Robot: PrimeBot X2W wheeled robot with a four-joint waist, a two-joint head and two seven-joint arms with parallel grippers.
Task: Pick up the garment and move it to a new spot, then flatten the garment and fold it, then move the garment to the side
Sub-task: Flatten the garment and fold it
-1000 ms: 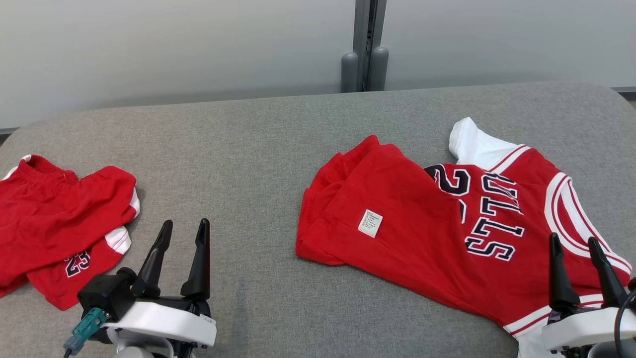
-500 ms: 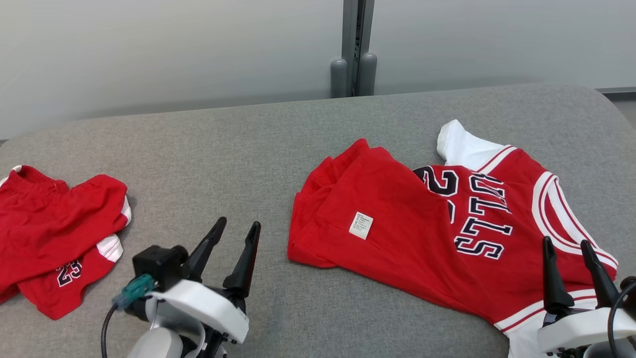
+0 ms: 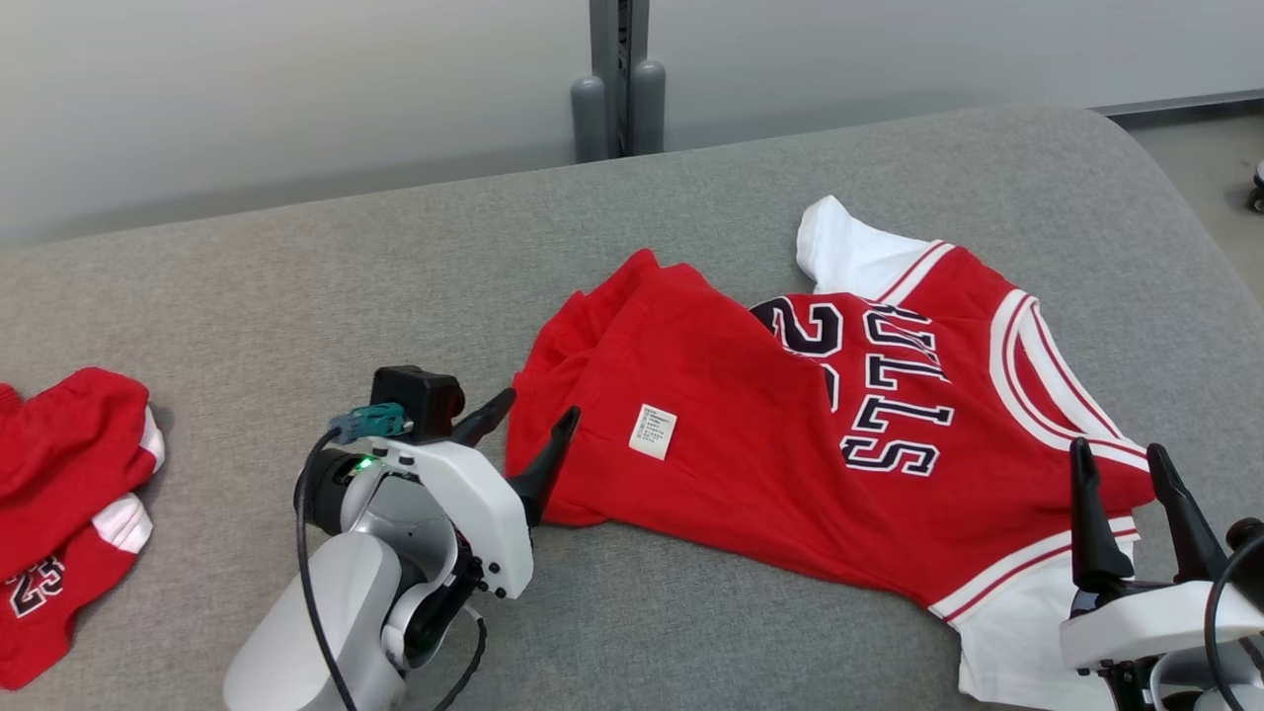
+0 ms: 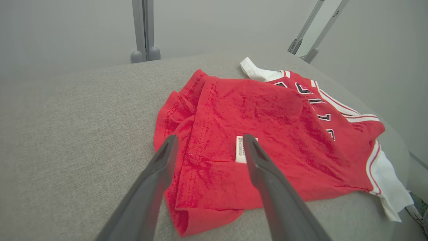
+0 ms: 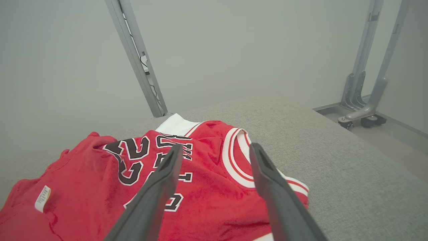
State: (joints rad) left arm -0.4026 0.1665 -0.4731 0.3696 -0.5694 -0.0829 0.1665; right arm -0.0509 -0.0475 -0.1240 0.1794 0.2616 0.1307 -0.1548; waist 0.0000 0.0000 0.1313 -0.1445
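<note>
Lying crumpled on the right half of the grey table [image 3: 346,276], the red jersey [image 3: 839,434] has the left gripper [image 3: 541,405], fingers apart, at its left hem, the right gripper [image 3: 1118,449], likewise apart, over its white-trimmed edge, and red shorts [image 3: 59,474] well apart at far left.

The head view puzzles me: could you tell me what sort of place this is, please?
Probably a robotics test bay rather than a home: a grey fabric-covered table, plain pale partition panels joined at a metal post, and a wheeled stand foot beside it.
</note>
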